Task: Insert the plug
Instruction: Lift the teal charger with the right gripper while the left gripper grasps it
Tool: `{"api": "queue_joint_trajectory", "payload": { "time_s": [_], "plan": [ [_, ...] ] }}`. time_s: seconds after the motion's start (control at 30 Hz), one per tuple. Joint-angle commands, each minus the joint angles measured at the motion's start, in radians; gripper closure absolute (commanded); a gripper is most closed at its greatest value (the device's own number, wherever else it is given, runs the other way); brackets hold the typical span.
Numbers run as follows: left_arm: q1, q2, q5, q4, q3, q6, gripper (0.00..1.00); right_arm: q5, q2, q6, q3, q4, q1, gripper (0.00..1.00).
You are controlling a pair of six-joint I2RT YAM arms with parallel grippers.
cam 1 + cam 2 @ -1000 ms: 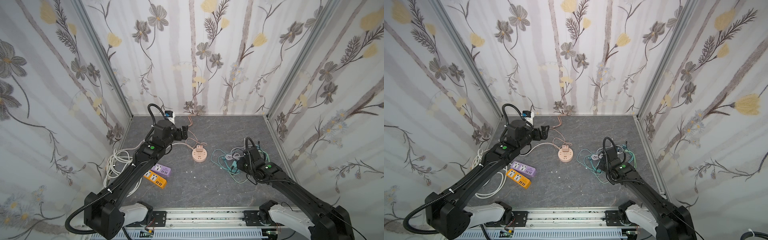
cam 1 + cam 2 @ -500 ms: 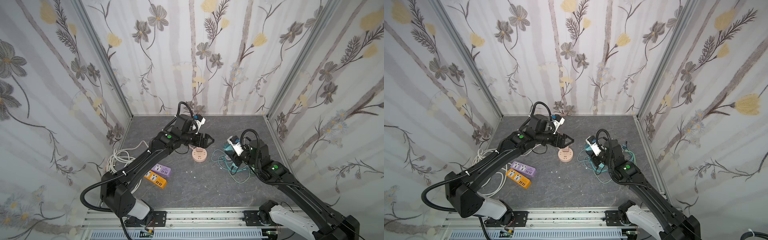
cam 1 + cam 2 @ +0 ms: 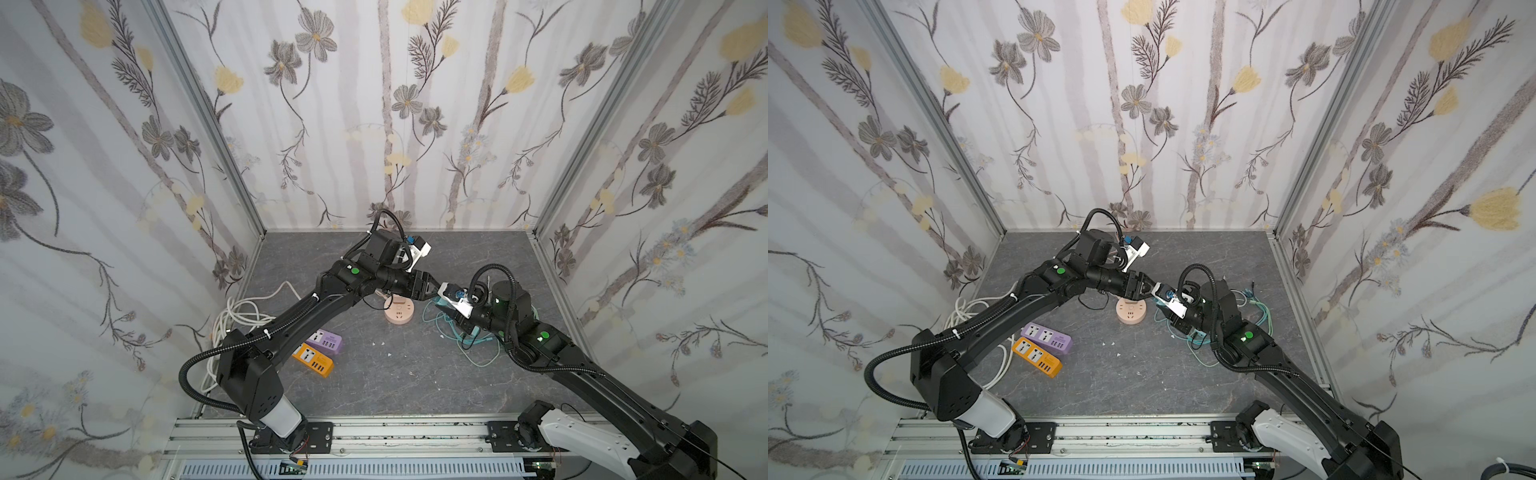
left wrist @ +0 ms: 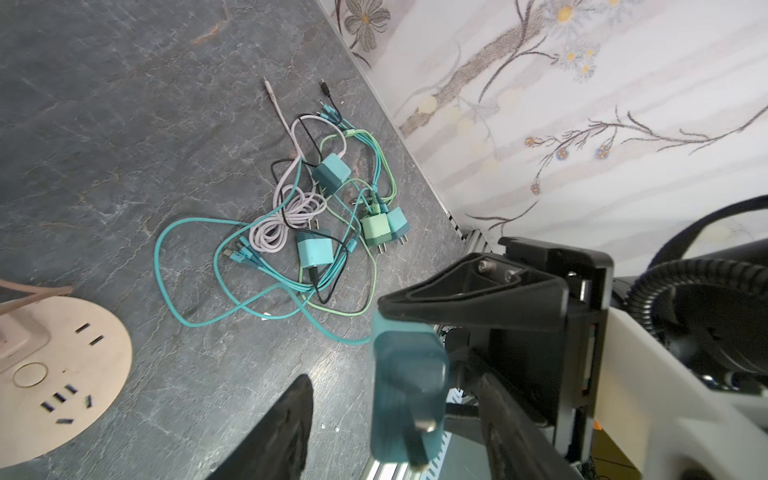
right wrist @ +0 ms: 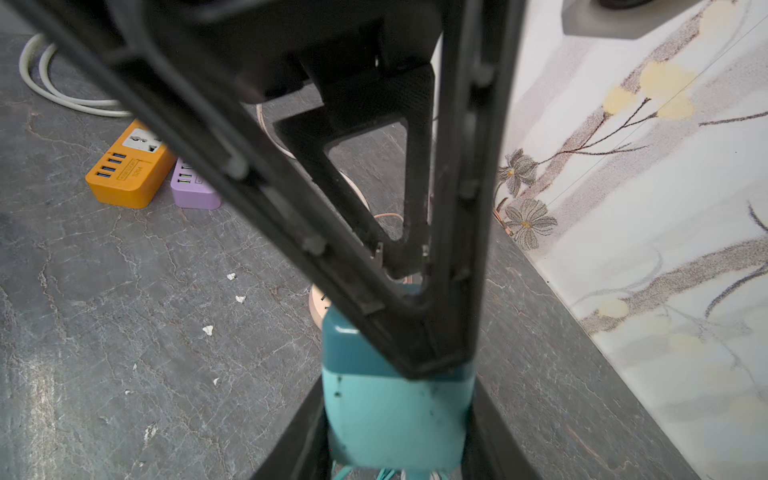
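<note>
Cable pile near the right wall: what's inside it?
Left wrist view: the cable pile holds three teal chargers, one green charger, a coiled lilac cable and loose teal and green leads. In both top views the right arm covers its middle.

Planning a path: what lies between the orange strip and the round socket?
The purple strip, right beside the orange strip; beyond it only bare floor up to the round socket, seen in both top views.
</note>
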Motion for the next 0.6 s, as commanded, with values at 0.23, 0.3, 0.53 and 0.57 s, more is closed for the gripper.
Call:
{"api": "queue_joint_trajectory", "payload": {
  "time_s": [0.23,0.3,0.53,0.57],
  "plan": [
    [-0.001,0.022,0.04,-0.034,0.016,0.032,0.51,-0.029,0.021,0.019,0.013,0.116,0.009,0.65],
    [-0.001,0.018,0.03,-0.035,0.016,0.043,0.68,-0.041,0.024,0.028,0.012,0.116,0.01,0.65],
    [-0.001,-0.002,-0.067,-0.011,0.01,0.05,1.0,-0.071,-0.009,0.135,-0.014,0.149,0.01,0.45],
    [0.001,-0.012,-0.101,-0.008,0.006,0.055,1.0,-0.036,-0.019,0.18,-0.024,0.166,0.009,0.3]
  ]
}}
